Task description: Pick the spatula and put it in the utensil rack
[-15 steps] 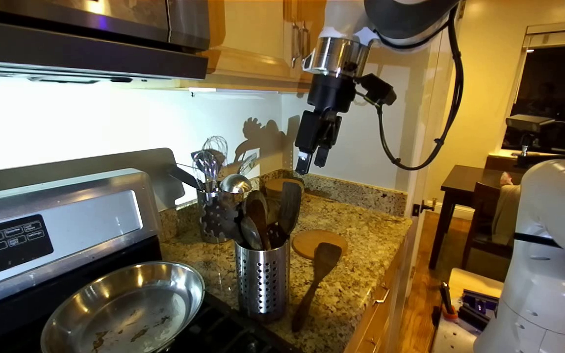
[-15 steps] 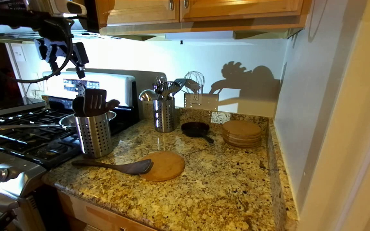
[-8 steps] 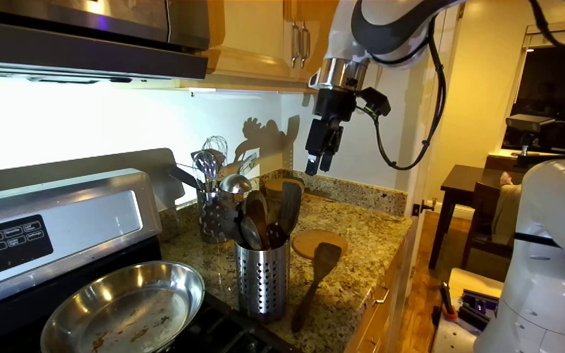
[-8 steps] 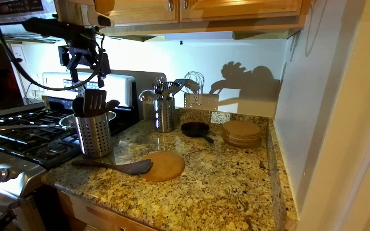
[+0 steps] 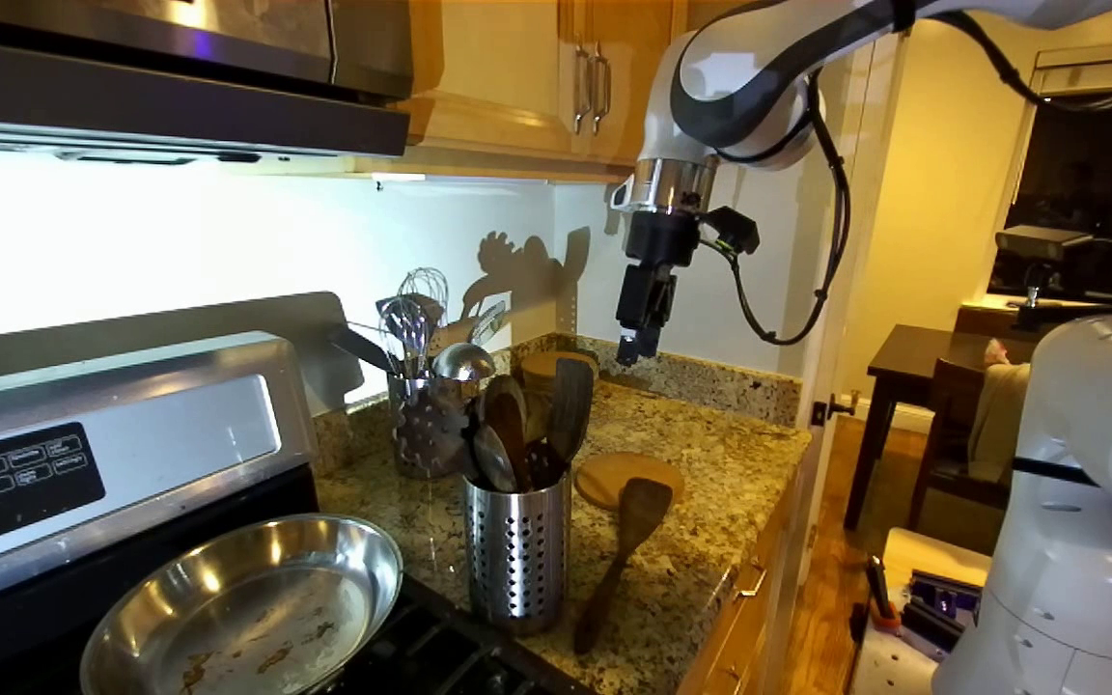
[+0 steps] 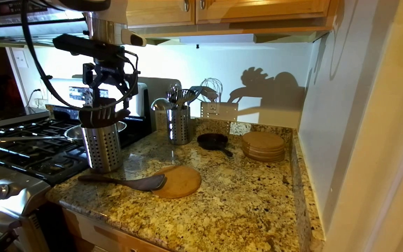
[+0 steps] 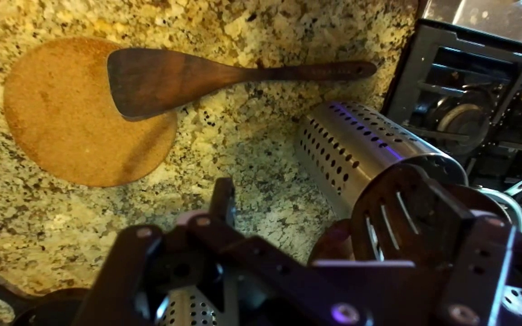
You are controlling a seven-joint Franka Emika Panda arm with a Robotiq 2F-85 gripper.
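The brown wooden spatula lies on the counter in both exterior views [image 5: 641,512] [image 6: 143,182], its broad head on a flat wooden disc [image 6: 185,182]. In the wrist view the whole spatula [image 7: 166,81] shows, handle toward the stove. The silver perforated utensil rack [image 5: 517,560] stands upright beside the handle, holding several utensils; it also shows in the other views [image 6: 103,148] [image 7: 347,145]. My gripper [image 5: 637,349] is open and empty, in the air above the counter. Its spread fingers also show in an exterior view [image 6: 111,101] and the wrist view [image 7: 329,194].
A similar rack [image 6: 178,126] with whisks and a ladle stands at the back. A small black skillet [image 6: 212,140] and a stack of wooden discs [image 6: 262,147] are near the wall. A steel frying pan [image 5: 257,618] sits on the stove. Cabinets hang above.
My gripper has moved down and to the right in both exterior views, still open. The spatula and the rack have not moved.
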